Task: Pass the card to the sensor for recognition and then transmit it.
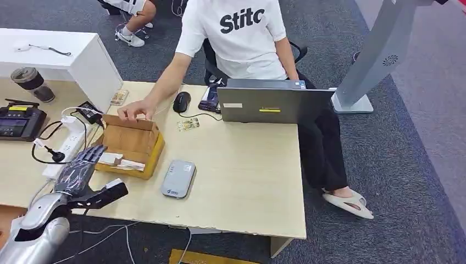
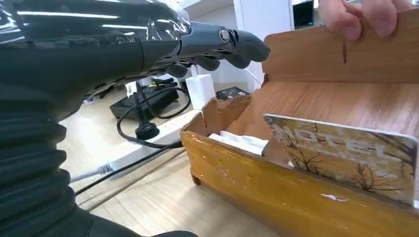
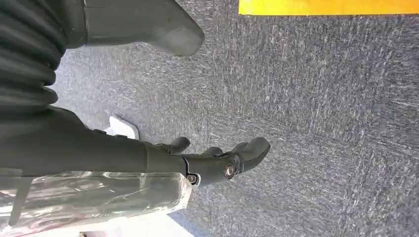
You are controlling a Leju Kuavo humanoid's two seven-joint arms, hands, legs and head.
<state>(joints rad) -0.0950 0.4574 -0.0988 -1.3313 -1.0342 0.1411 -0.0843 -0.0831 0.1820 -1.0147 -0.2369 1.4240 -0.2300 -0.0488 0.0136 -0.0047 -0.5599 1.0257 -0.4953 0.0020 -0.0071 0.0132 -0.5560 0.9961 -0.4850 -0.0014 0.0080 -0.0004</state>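
Fingers of the left hand were spread apart and held nothing, reaching over the near left corner of the cardboard box on the wooden desk. Inside the box, a patterned card leaned upright against the front wall, beside some white cards. A person's hand gripped the box's far flap. The grey card sensor lay just right of the box. The right hand hung above grey carpet, fingers loosely apart, empty.

A tree-patterned card stands on edge, tilted, inside the cardboard box.
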